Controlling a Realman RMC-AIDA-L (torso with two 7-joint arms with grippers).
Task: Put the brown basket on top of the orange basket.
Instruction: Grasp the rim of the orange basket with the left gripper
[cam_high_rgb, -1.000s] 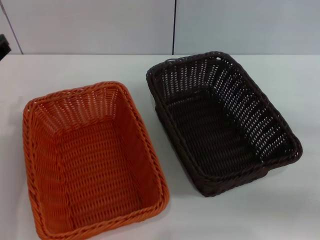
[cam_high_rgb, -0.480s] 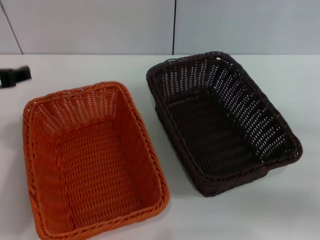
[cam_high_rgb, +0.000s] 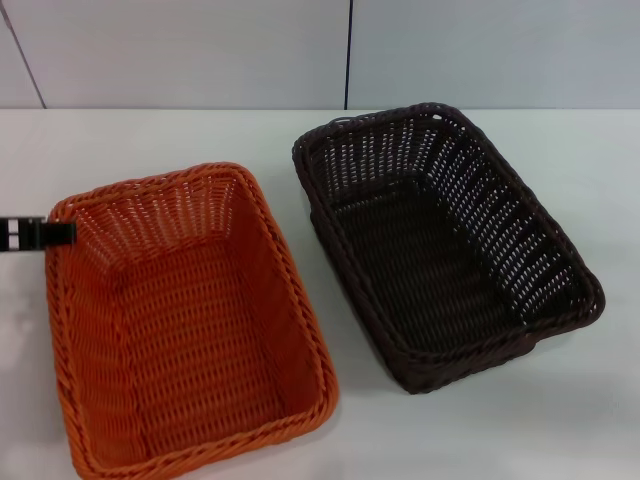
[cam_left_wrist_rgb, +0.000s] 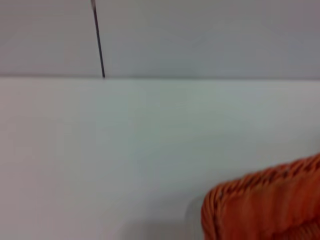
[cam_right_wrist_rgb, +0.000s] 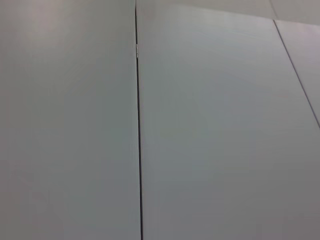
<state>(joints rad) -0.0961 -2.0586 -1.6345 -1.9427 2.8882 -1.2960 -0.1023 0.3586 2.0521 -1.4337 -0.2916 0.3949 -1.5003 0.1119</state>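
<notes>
Only the left gripper (cam_high_rgb: 40, 232) shows, as a dark tip coming in from the left edge of the head view and reaching the far left corner of the orange basket (cam_high_rgb: 185, 325), at the level of its rim; whether it touches the rim, and how its fingers stand, cannot be told. No part of the right gripper shows in any view; the right wrist view holds only a pale panelled wall (cam_right_wrist_rgb: 210, 130) with dark seams. On the left of the white table (cam_high_rgb: 130, 135), near its front edge, sits the orange basket, open side up, its long side running away from the robot and turned a little. To the right and farther back sits the brown basket (cam_high_rgb: 445, 250), also open side up, its long side angled from far left to near right. The two baskets lie side by side, close but apart, with a strip of bare table between them. In the left wrist view one braided corner of the orange basket (cam_left_wrist_rgb: 270, 202) shows close by, with white table and wall behind.
</notes>
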